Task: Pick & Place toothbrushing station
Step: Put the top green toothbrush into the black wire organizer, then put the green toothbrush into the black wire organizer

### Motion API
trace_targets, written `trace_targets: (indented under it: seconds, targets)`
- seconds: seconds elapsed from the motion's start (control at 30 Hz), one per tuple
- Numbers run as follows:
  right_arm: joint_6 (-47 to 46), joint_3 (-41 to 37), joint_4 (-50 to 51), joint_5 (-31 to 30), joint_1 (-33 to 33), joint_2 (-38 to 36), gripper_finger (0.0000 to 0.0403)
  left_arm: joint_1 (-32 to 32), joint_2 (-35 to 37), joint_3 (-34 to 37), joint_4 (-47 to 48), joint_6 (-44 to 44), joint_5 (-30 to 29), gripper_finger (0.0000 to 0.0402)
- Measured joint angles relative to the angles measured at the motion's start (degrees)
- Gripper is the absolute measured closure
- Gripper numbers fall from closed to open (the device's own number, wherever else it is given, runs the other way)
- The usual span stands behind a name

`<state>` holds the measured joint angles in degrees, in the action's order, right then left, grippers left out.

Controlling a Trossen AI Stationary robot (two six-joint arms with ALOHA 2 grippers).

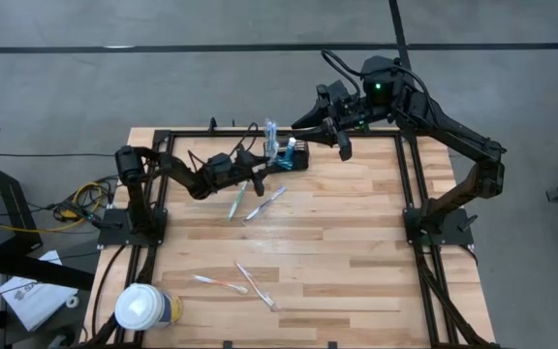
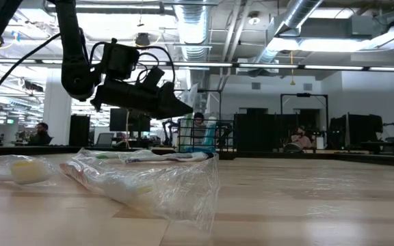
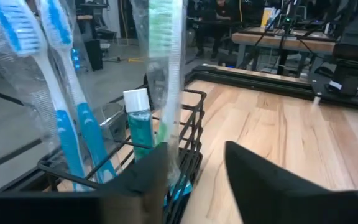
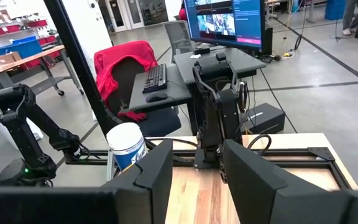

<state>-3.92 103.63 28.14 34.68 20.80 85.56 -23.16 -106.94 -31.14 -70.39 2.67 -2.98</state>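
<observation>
At the table's (image 1: 356,242) near left corner stands a white-lidded cup (image 1: 146,308). To its right two wrapped toothbrushes (image 1: 221,283) lie flat on the wood, the right-hand one (image 1: 257,287) slanting toward the near edge. Farther back, the left hand (image 1: 257,168) reaches toward the far edge, fingers parted, with nothing seen between them in the left wrist view. Just below it two more toothbrushes (image 1: 237,198) lie on the wood, long axes running diagonally toward the far right, the second (image 1: 265,203) just beside the first. The black wire basket (image 1: 290,157) sits at the far edge near the middle, touching or just beyond the left hand's tips; toothbrushes stand upright in it. Only the left wrist view shows its contents close: two blue brushes (image 3: 67,124), heads up, a green-bristled one in clear wrap (image 3: 166,74), and a teal tube (image 3: 139,121) capped white. The right hand (image 1: 342,145) hovers just right of the basket, fingers apart and empty.
</observation>
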Motion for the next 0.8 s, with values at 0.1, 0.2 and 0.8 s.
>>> trace_targets:
  seconds: [0.1, 0.2, 0.8]
  targets:
    - [-0.02, 0.0, -0.28, -0.02, 0.0, 0.0, 0.0269, -0.5, 0.29, 0.02, 0.2, 0.62, -0.07, 0.0196]
    - [-0.02, -0.01, -0.4, -0.04, 0.01, 0.0, 0.0269, -0.55, 1.93, 0.02, 0.04, 0.37, -0.2, 0.0165]
    - [-2.54, 0.01, -7.26, 0.24, 3.01, 0.0, 0.0269, -1.46, 35.79, -0.04, 47.8, 16.34, -5.02, 0.0183]
